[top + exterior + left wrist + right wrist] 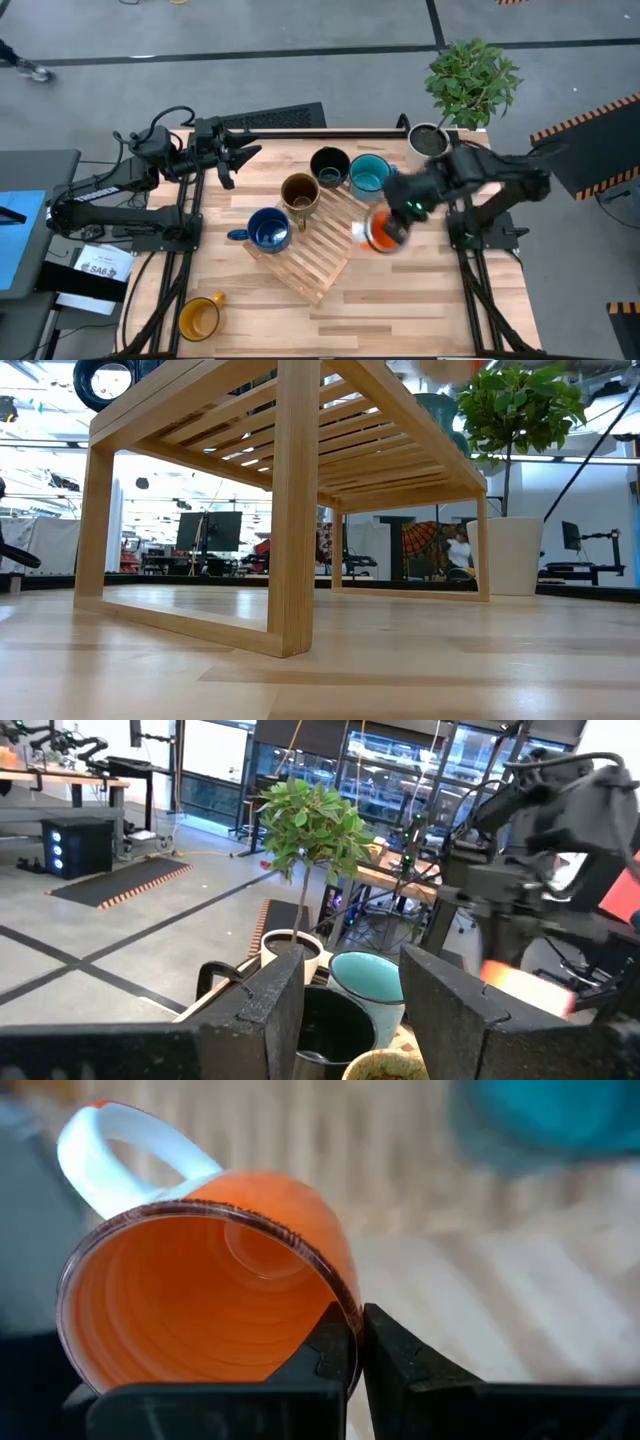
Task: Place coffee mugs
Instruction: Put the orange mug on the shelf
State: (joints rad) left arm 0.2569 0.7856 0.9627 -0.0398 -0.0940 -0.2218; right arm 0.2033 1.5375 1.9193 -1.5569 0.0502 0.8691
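A slatted wooden rack stands mid-table. Dark blue, olive-brown, black and teal mugs stand upright in an arc along its far side. The yellow mug stands upright on the table near the near-left corner. My right gripper is at the rack's right edge, shut on the orange mug with the white handle. My left gripper waits open near the table's far-left corner, touching nothing. My right gripper pinches the orange mug's rim on the side away from the handle. One finger is inside the mug and one outside. The fingers come from the table's right. The mug is tilted, its mouth toward the wrist camera.
A white plant pot with a leafy plant stands at the far-right corner, close behind my right arm. Bare wood lies along the near edge. The low view looks under the rack.
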